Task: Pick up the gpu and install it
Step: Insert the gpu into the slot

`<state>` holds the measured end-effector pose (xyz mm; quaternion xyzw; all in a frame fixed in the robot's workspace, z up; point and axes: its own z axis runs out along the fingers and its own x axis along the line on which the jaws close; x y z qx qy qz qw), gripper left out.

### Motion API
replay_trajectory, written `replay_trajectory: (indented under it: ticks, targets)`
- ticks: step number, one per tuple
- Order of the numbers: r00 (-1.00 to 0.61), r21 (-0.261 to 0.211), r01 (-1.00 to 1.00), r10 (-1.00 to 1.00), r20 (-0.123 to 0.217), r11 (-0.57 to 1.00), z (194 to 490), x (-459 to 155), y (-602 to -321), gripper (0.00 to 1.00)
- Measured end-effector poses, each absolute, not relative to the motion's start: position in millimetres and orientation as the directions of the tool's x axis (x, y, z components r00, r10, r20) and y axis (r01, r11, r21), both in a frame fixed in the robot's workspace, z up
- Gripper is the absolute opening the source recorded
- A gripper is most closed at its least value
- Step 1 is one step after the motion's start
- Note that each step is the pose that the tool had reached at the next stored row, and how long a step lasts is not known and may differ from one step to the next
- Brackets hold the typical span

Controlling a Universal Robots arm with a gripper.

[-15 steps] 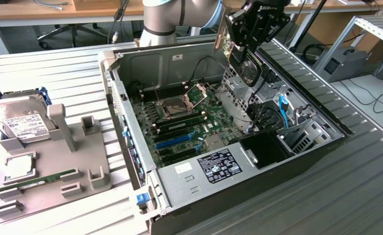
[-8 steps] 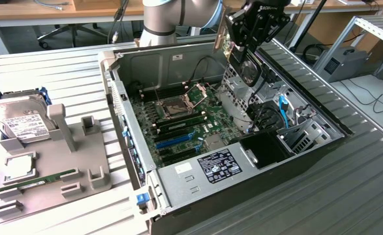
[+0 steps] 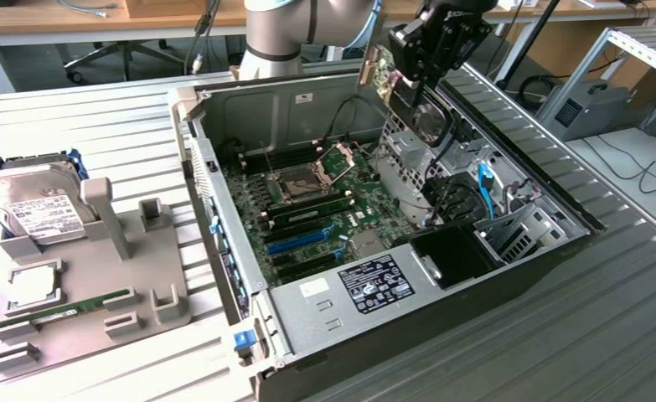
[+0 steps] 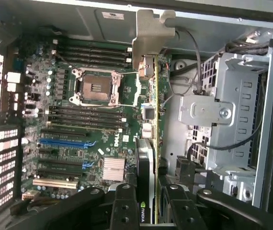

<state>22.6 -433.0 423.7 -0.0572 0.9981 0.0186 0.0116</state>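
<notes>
At the exterior view's left, a hard drive (image 3: 37, 205) is seen resting on a grey tray (image 3: 137, 276). In the middle, an open computer case (image 3: 305, 105) is laid flat. Above its far right side, the gpu (image 3: 384, 74) (image 4: 151, 110) is clamped edge-on by the gripper (image 3: 417, 59) (image 4: 149, 211).

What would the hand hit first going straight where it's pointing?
Probably the green motherboard beside the silver processor socket, with the thin dark card in the hand touching first; depth unclear.
</notes>
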Motion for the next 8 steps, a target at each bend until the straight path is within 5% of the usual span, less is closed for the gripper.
replay_trajectory:
  ticks: [8]
  targets:
    - [-0.951,0.036,-0.307,-0.307,-0.025,0.951,423.6,22.6,-432.4,0.27]
